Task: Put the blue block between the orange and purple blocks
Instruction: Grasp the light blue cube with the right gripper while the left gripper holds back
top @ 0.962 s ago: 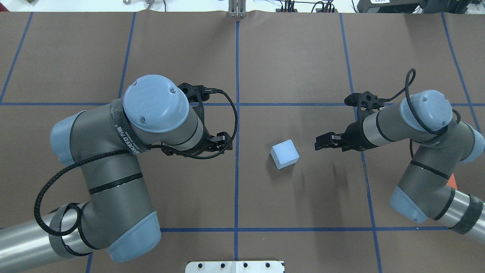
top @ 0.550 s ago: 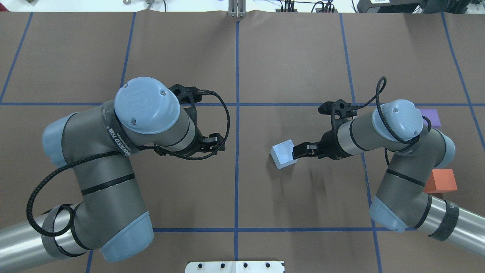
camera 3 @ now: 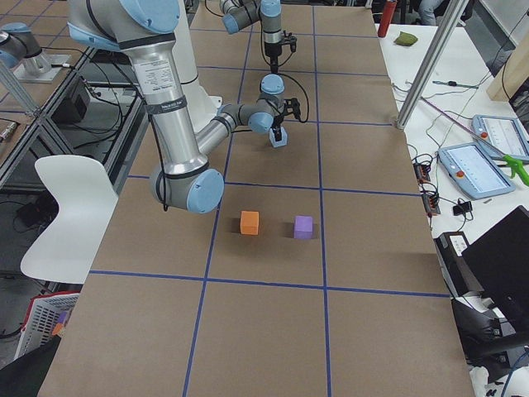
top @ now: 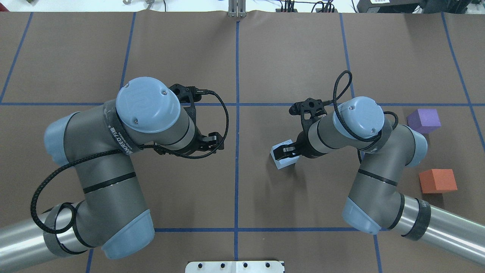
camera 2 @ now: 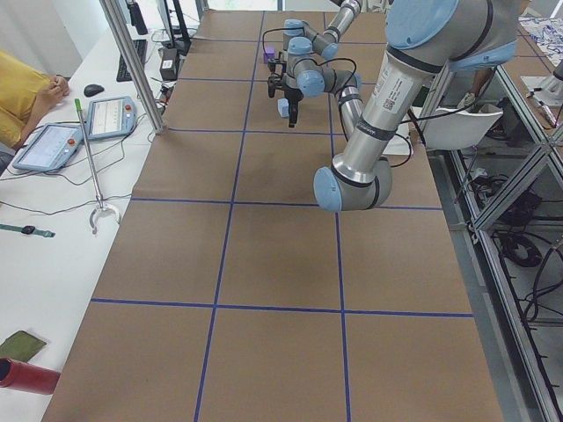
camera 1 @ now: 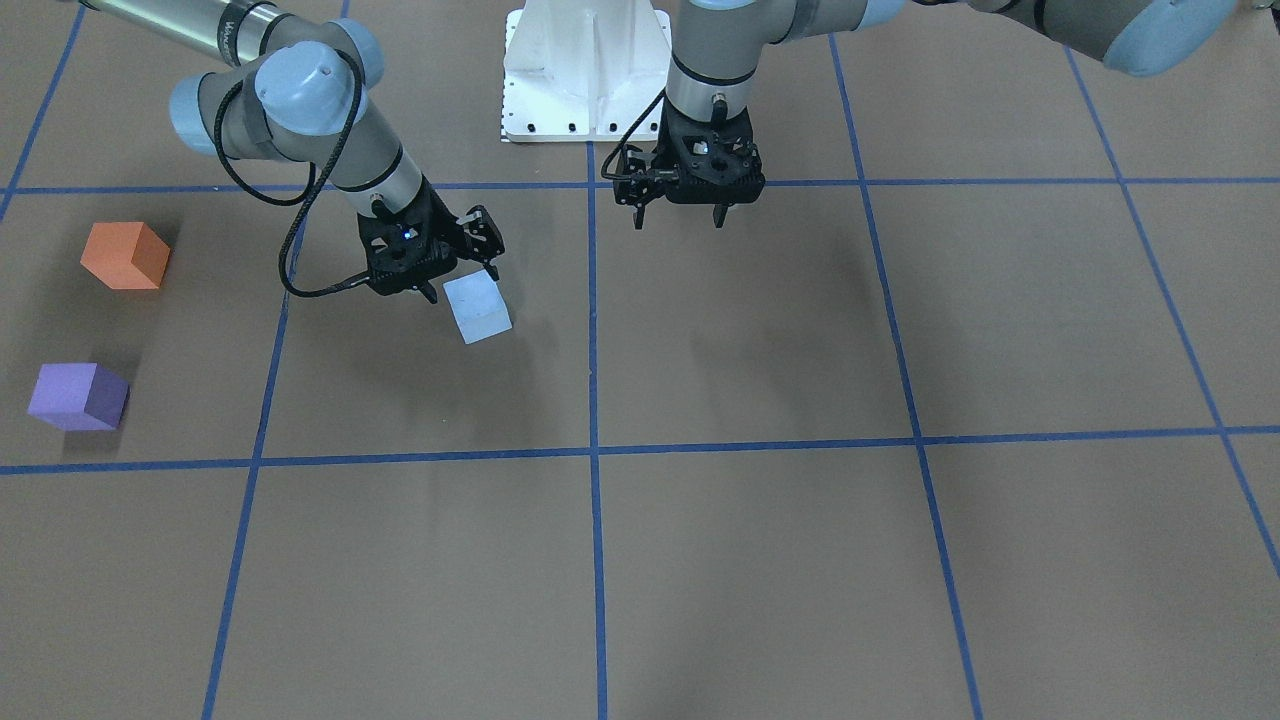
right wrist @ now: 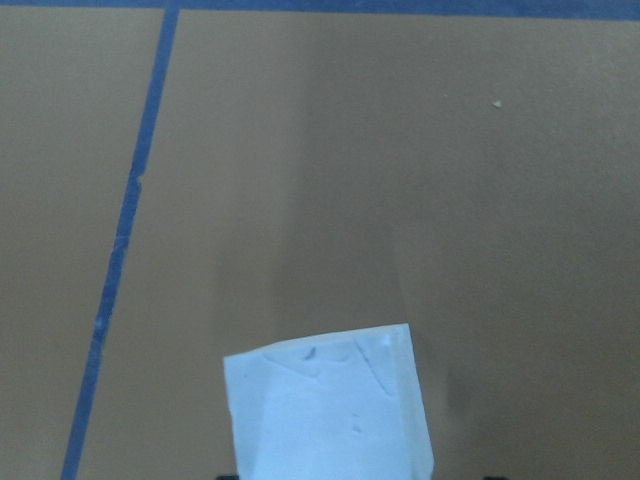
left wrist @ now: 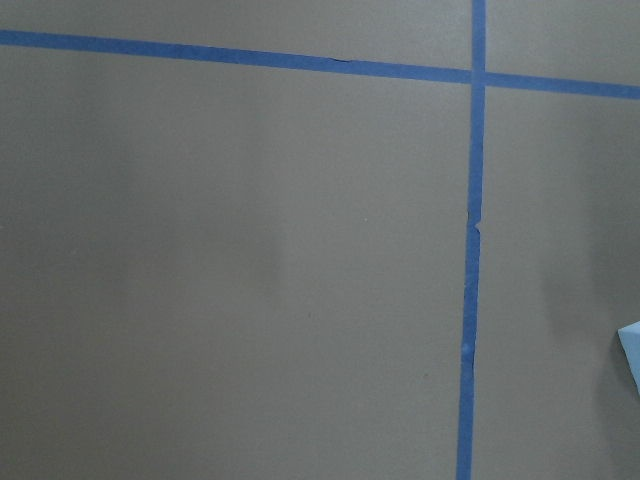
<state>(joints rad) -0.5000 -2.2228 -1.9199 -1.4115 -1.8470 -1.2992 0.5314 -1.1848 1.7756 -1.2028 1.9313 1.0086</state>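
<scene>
The pale blue block (top: pixel 281 161) lies just right of the table's centre line; it also shows in the front view (camera 1: pixel 479 310) and the right wrist view (right wrist: pixel 330 405). My right gripper (top: pixel 285 149) is open and low over the block, fingers on either side of its top (camera 1: pixel 460 282). The purple block (top: pixel 424 120) and the orange block (top: pixel 437 181) sit apart at the far right, with a gap between them; they also show in the front view, purple (camera 1: pixel 78 396) and orange (camera 1: pixel 125 255). My left gripper (top: pixel 212 140) is open and empty, left of the centre line (camera 1: pixel 680 215).
Blue tape lines (top: pixel 237 113) divide the brown table into squares. The white robot base plate (camera 1: pixel 585 70) stands at the robot's edge. My right arm's elbow (top: pixel 379 159) lies between the blue block and the other two blocks.
My right arm has swung left and its open gripper has come over the blue block. This uncovered the purple and orange blocks. My left arm drew back slightly.
</scene>
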